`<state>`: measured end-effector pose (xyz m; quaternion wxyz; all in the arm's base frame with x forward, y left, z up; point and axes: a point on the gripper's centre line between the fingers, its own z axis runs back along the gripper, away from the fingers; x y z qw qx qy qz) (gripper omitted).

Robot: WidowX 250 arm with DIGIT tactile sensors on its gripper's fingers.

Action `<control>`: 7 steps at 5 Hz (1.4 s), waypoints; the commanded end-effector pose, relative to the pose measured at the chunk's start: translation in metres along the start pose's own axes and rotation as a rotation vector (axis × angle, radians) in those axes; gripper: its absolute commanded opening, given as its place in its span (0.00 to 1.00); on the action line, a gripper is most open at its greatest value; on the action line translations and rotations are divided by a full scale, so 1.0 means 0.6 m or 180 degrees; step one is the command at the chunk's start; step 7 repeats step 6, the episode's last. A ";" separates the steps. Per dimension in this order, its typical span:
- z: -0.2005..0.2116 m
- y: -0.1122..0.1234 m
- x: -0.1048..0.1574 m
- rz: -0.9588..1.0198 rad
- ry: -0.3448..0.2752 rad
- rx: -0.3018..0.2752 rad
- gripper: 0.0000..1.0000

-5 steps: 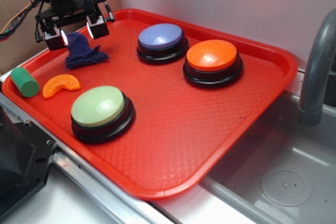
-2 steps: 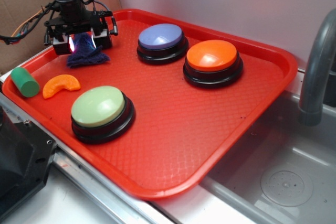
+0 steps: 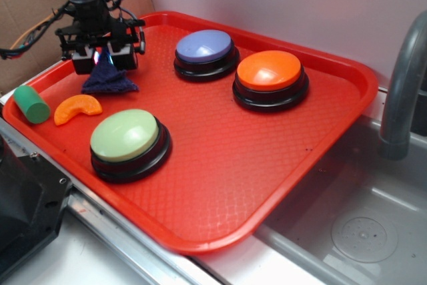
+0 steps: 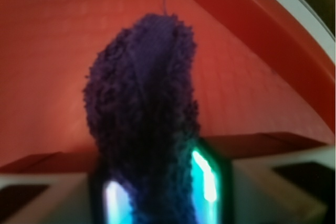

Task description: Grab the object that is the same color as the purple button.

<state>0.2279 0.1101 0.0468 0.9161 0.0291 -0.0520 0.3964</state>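
Red tray [image 3: 320,138] holds all items. Gripper [image 3: 104,58] is clamped on purple cloth [image 3: 109,82], far left; orange slice [image 3: 78,108] and green cylinder [image 3: 31,104] lie nearer; purple button [image 3: 205,47] sits right, clear.

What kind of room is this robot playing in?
Probably a toy kitchen or sink counter set up for testing. A grey faucet stands over a metal sink, and a red tray sits beside it.
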 end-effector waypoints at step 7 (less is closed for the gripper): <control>0.305 -0.138 -0.125 -0.2352 -0.0001 -0.0445 0.00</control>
